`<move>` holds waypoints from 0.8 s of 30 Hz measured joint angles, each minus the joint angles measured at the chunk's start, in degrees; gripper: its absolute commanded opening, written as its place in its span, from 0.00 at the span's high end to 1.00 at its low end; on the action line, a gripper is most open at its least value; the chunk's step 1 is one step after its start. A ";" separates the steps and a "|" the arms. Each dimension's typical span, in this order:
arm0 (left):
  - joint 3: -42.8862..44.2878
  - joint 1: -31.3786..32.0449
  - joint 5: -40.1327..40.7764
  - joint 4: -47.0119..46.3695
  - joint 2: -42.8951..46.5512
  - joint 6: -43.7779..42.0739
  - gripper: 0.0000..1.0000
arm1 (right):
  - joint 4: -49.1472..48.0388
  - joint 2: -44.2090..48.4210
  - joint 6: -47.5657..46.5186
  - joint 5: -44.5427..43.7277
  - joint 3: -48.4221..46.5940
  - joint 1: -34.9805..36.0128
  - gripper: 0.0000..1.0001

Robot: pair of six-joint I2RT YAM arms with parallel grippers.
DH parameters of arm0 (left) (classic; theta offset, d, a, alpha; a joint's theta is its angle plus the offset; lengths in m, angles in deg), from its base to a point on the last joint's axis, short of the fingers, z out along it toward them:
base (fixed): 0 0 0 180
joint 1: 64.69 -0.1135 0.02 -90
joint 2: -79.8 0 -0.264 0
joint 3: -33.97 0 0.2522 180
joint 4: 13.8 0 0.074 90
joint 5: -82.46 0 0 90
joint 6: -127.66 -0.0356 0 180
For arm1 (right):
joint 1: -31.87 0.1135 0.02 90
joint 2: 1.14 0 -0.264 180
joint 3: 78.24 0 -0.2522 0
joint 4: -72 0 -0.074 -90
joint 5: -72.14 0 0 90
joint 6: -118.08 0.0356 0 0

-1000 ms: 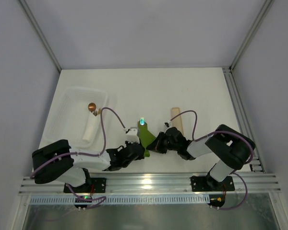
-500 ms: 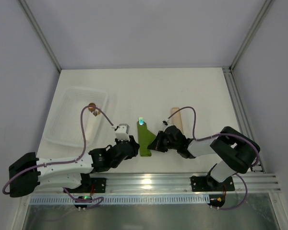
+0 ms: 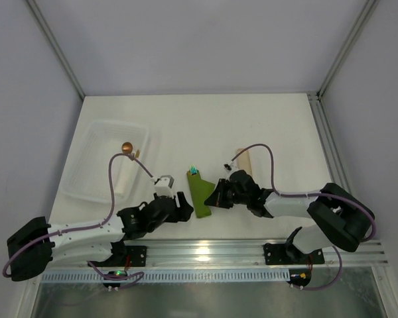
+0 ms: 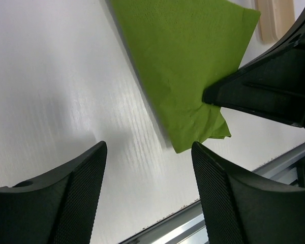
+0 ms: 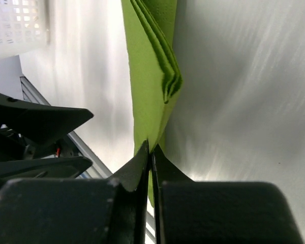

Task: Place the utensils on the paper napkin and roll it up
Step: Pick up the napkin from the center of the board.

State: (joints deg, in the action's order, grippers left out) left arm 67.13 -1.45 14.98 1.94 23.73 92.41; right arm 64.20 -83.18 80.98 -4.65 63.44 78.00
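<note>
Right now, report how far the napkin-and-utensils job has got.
Done: the paper napkin is only partly folded, a shiny green utensil tip poking from its far end. In hand: the right end effector is pinched shut on the napkin's edge; the left end effector is open beside it, empty. Left: a copper-coloured piece sits in the tray, a wooden piece lies off the napkin; no tight roll shows.

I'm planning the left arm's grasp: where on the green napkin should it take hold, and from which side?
Probably its near left corner, coming in low from the left: the napkin is only partly folded, and the right arm's fingers pinch its near right corner.
</note>
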 measured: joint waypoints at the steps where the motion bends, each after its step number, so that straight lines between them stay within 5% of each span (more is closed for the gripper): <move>1: -0.55 0.00 -0.20 -0.46 0.44 0.04 0.28 | 0.48 0.61 0.13 0.11 -0.22 0.00 0.96; 13: -5.84 0.00 -1.64 -9.33 1.40 1.64 0.11 | 3.56 2.64 1.49 0.76 -1.66 0.00 0.97; 24: -9.53 0.00 -2.60 -20.04 -2.03 6.40 0.10 | 4.09 4.83 2.64 0.98 -1.70 -0.13 0.96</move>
State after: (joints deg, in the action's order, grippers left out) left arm 57.60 -1.45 12.38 -18.10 21.70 98.81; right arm 68.28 -78.35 83.63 -3.66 61.74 77.87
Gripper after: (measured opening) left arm 0.908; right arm 0.039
